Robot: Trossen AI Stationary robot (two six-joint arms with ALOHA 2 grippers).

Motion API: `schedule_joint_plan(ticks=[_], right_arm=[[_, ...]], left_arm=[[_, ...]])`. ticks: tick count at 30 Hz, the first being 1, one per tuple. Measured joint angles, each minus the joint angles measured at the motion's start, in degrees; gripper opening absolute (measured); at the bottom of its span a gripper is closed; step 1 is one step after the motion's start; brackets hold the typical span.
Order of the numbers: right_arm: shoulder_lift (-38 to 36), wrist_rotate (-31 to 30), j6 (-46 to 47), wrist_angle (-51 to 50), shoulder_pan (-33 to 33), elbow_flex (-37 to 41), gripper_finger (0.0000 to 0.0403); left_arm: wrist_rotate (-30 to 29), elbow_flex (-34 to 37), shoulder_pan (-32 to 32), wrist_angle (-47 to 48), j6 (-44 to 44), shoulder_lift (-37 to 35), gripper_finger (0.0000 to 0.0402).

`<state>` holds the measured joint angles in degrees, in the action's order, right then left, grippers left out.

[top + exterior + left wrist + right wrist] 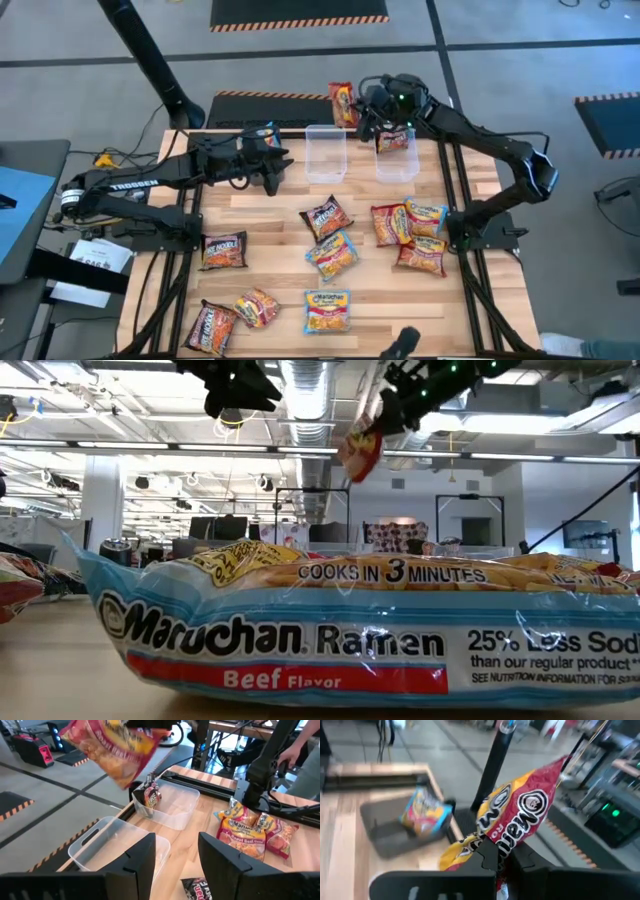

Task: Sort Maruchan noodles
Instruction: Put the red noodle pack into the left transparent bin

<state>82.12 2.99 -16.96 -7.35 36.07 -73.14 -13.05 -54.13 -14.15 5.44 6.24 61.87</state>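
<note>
My right gripper point(368, 108) is shut on a red/orange Maruchan packet point(343, 103), held high over the table's far edge, just beyond the clear bins; the packet also shows in the low view point(362, 450). My left gripper point(175, 860) is open and empty, hovering left of the nearer clear bin point(112, 845). The farther clear bin point(395, 152) holds a black/red packet point(151, 795) standing against its wall. A black bin point(395, 837) holds a blue/yellow packet point(425, 812). Several more packets lie flat on the table. My right gripper pinches the red/orange packet between its two fingers at one crimped end point(482, 844). The packet is lifted clear of everything. In the low view it hangs tilted below the fingers point(395, 410).
Loose packets lie across the table's middle and near side: black/red ones point(225, 250) point(325, 215), blue/yellow ones point(332, 255) point(327, 310), red/orange ones point(420, 258) point(258, 305). A blue/yellow packet point(300, 640) fills the low view. A person's hand point(292, 755) shows beyond the table.
</note>
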Motion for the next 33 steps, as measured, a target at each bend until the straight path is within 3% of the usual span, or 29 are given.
schedule_joint_plan(ticks=[9, 21, 33], right_arm=[[8.6, 5.9, -7.6, 1.3, 3.7, -7.9, 0.0020], [21.7, 10.9, -20.8, -17.2, 4.6, -24.0, 0.0020], [28.3, 12.0, -33.2, -26.2, 3.8, -27.9, 0.0020]], left_arm=[[0.0, 0.0, 0.0, 1.4, 1.5, 0.0, 0.0136], [-1.1, 0.0, 0.0, 6.7, 3.7, 0.0, 0.0136], [-1.1, 0.0, 0.0, 8.5, 7.1, 0.0, 0.0136]])
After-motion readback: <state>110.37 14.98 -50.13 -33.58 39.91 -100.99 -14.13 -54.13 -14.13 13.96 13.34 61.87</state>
